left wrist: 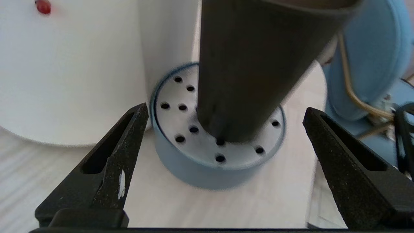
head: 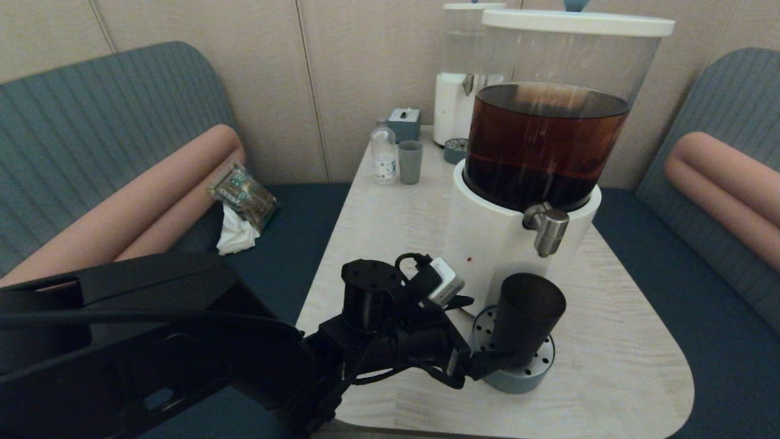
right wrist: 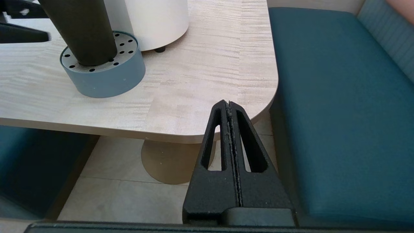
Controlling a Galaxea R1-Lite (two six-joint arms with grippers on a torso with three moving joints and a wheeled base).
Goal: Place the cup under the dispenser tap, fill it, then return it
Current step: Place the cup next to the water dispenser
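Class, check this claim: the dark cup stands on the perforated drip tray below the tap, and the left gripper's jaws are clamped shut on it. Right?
Not quite. The cup does stand on the drip tray below the tap, but the left wrist view shows the left gripper with jaws wide open, clear of the cup.

The cup (head: 527, 314) stands on the drip tray (head: 536, 372), directly below the dispenser tap (head: 547, 227), at the table's (head: 609, 341) near end. The left gripper (head: 487, 366) sits just left of the tray, fingers spread. Far along the table stand a bottle (head: 384, 152) and small tumbler (head: 409, 162), with a second dispenser (head: 463, 79) behind the big one. The right gripper (right wrist: 229, 113) hangs off the table's near right corner.
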